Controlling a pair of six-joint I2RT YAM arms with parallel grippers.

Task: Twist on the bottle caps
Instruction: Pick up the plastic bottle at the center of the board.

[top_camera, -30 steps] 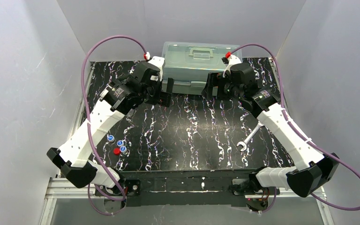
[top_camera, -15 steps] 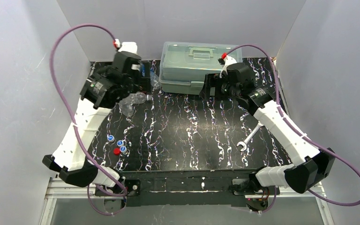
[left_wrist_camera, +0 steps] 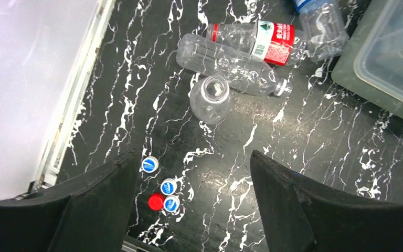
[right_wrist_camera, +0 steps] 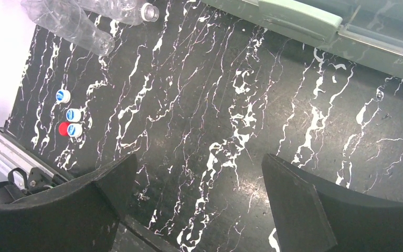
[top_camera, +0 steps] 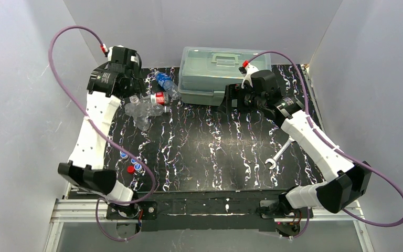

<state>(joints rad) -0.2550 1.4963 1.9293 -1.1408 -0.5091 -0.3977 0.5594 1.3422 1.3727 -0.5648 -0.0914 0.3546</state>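
Nothing of the task is judged to be done. Four bottle caps are seen loose on the bench near its front left corner: three blue-and-white ones and a red cap, grouped closely, the red cap touching one of the blue ones. The bottles are found well apart from them, at the far left of the bench, near the lidded box. The red-labelled bottle is laid on its side, and a plain bottle is laid alongside it with its neck bare and open. A second plain bottle is seen nearly end-on just beside these, with no cap on it. The blue-labelled bottle is laid closest to the box. Its neck is cut off in the left wrist view and too small from above, so it cannot be told for certain that it is uncapped, though four caps are counted for four bottles.

The left tool is held above the bottles and caps, its jaws parted and nothing gripped between them. The right tool is held over the bench in front of the box, its jaws spread wide and likewise empty.

All of the work is reckoned to be left: each bottle is to be steadied, and a cap picked up, set on the neck and turned down.
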